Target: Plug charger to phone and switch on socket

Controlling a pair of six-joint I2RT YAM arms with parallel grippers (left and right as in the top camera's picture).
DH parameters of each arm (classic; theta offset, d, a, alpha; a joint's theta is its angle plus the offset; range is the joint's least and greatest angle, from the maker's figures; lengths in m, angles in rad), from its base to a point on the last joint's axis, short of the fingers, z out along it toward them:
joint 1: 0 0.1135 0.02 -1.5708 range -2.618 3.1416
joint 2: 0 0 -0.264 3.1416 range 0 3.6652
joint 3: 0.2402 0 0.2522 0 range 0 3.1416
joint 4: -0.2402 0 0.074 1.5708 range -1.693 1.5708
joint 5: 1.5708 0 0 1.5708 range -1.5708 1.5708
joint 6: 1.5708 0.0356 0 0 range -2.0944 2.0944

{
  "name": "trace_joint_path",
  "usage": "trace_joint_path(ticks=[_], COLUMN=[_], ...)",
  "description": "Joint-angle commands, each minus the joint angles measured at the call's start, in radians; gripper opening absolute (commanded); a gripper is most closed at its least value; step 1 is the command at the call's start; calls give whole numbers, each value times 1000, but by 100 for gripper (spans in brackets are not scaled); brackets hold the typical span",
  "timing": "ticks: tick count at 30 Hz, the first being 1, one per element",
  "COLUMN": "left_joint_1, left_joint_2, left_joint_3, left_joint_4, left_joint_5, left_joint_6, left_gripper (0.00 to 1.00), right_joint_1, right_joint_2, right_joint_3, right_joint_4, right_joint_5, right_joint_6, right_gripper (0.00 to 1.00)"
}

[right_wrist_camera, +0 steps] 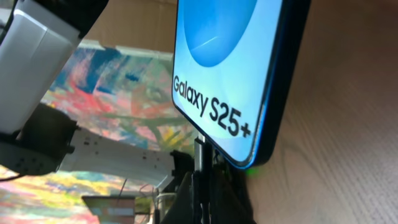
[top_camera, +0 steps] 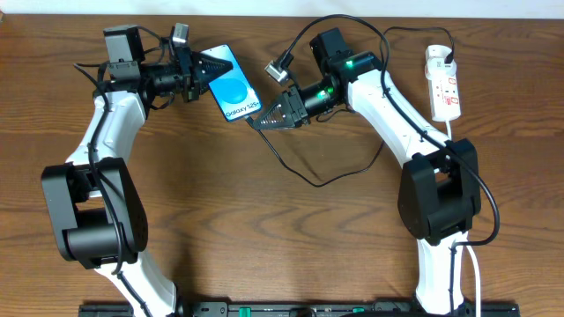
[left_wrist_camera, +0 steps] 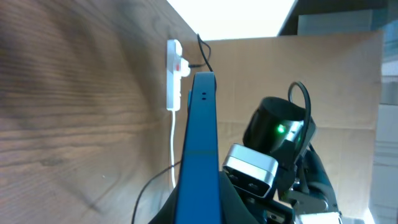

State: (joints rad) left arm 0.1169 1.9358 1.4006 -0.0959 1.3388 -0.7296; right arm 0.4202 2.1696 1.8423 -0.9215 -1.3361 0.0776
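In left end effector's (top_camera: 210, 70) grip, phone (top_camera: 236, 92)

left tool (top_camera: 211, 67) clamped, right tool (top_camera: 263, 118) clamped

One phone (top_camera: 232, 88), one charger (top_camera: 314, 183) (black), one socket (top_camera: 443, 84).

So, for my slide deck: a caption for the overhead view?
Left claw grips the phone; right claw holds the charger at its bottom edge.
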Motion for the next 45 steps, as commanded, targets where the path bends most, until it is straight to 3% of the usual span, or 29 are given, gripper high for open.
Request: trace_joint_path(ticks=[1,17,33,45], left_joint_1=[-12,-11,-12,-9], left_joint_2=[-15,-15,-15,-15], left_joint_3=[8,8,8,8], left_joint_4=[0,0,-7,4], left_joint_5=[-14,-28,-155,-180], left_joint_6=[22,22,-11,-28], left_gripper=[8,8,7,7], right_joint_1=[8,27,27,48], right_joint_2=[-11,-11,-11,-10], right_joint_3=[7,7,7,7], right_joint_4=[51,159,289,222], right_joint_5=[-15,101,183,260], right_joint_6=[93,270,439,399], right_gripper=[1,1,1,1])
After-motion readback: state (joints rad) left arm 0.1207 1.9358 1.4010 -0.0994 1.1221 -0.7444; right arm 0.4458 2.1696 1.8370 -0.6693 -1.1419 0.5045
